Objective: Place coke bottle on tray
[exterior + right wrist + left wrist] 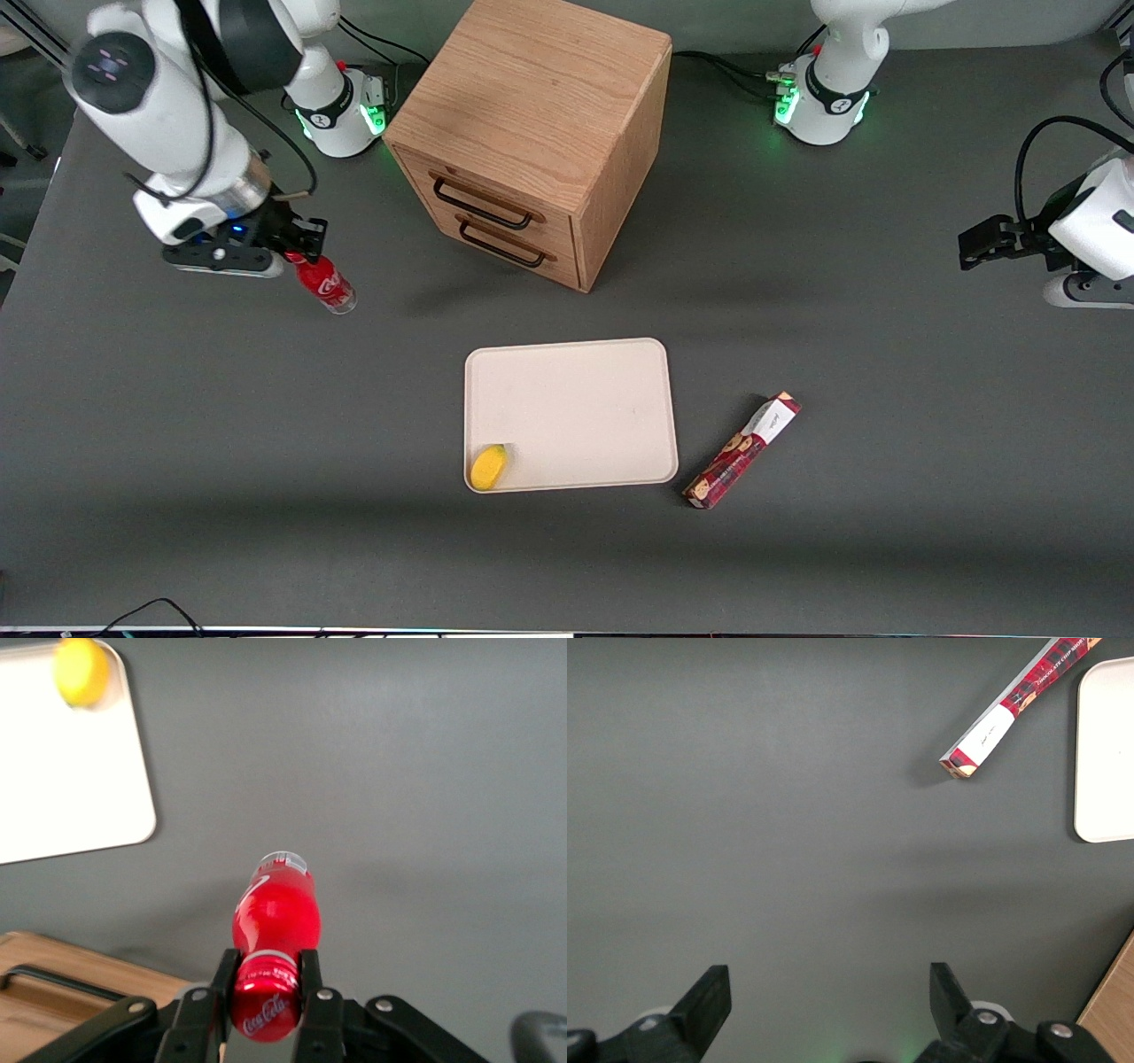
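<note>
Toward working arm's end of table (pixel 177 425), a short way from wooden drawer cabinet (pixel 532 133). Tray (pixel 576 399) nearer front camera, about four o'clock from bottle; yellow object (pixel 489 467) in its corner. Gripper (pixel 297 250) clamped on coke bottle (pixel 324 283) at cap, bottle tilted.

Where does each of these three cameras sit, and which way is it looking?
Front view: high, facing the arms, looking down at the table, cabinet, tray and both arms.
Right wrist view: on the working arm, looking down past its end effector, shut on the coke bottle.
Left wrist view: on the parked arm, looking down at the table; its own fingers show.
All three show the tray; two show the cookie box.
</note>
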Action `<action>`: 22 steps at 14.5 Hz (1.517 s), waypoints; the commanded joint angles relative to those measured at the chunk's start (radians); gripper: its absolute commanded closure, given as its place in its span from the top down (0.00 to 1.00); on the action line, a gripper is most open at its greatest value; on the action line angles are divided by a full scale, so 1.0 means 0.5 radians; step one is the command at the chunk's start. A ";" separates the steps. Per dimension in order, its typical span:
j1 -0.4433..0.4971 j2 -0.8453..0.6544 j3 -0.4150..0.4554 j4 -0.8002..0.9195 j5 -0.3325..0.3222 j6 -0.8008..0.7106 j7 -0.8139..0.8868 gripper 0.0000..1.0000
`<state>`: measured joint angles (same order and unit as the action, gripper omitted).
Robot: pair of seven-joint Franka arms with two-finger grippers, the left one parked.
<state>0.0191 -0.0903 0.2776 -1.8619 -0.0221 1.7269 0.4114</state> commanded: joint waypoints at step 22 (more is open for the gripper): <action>0.109 1.653 0.767 0.910 -1.057 0.608 1.620 0.88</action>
<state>0.0892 0.7520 0.6558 -1.3991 -0.5199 2.0109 1.2092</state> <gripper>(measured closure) 0.683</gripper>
